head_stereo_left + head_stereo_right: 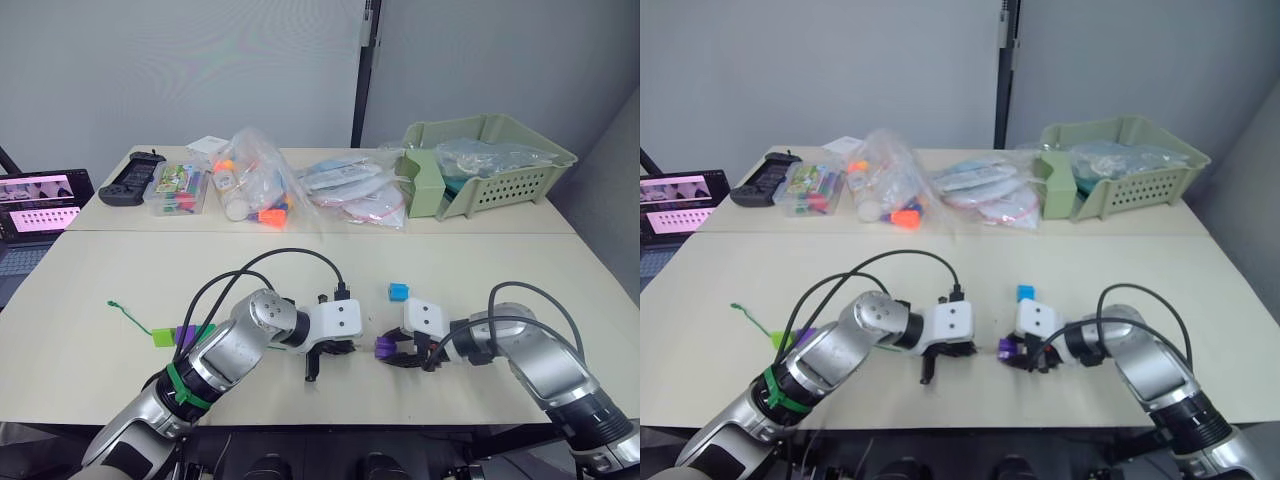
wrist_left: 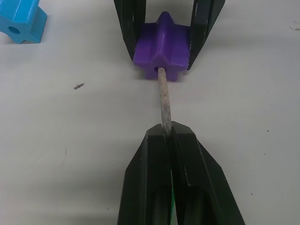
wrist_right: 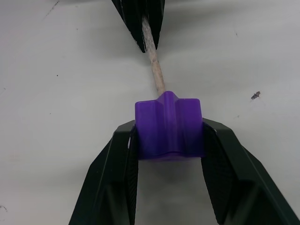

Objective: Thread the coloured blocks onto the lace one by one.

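Lace tip point(image 2: 163, 101), stiff and pale, is seen clamped between the tightly closed fingers of the left gripper point(image 2: 168, 133), its free end entered into the hole of a purple block point(image 2: 162, 47). That block is pinched on two opposite sides by the right gripper point(image 3: 169, 136), whose fingers are closed only as far as the block's width allows. Both grippers meet low over the table point(image 1: 520, 260), near the middle of its front edge.

The tip's long axis is shown running straight from one gripper to the other, along the front edge, pointing toward the robot's right. Behind the left arm, the green cord point(image 1: 130, 318) trails off toward the table's left edge, with a lime green block point(image 1: 163, 337) and a second purple block point(image 1: 184, 334) seen on its line; whether they are threaded cannot be told. A blue block point(image 1: 399, 291) lies loose just behind the right gripper.

The tip is judged rigid enough to be pushed, but only if held close to its end as now; the soft cord behind would likely buckle. The blocks appear light, hard and smooth, and are best gripped across flat sides, leaving the hole clear.

Bagged toys point(image 1: 258, 185) and a green basket point(image 1: 505, 175) stand along the back edge.
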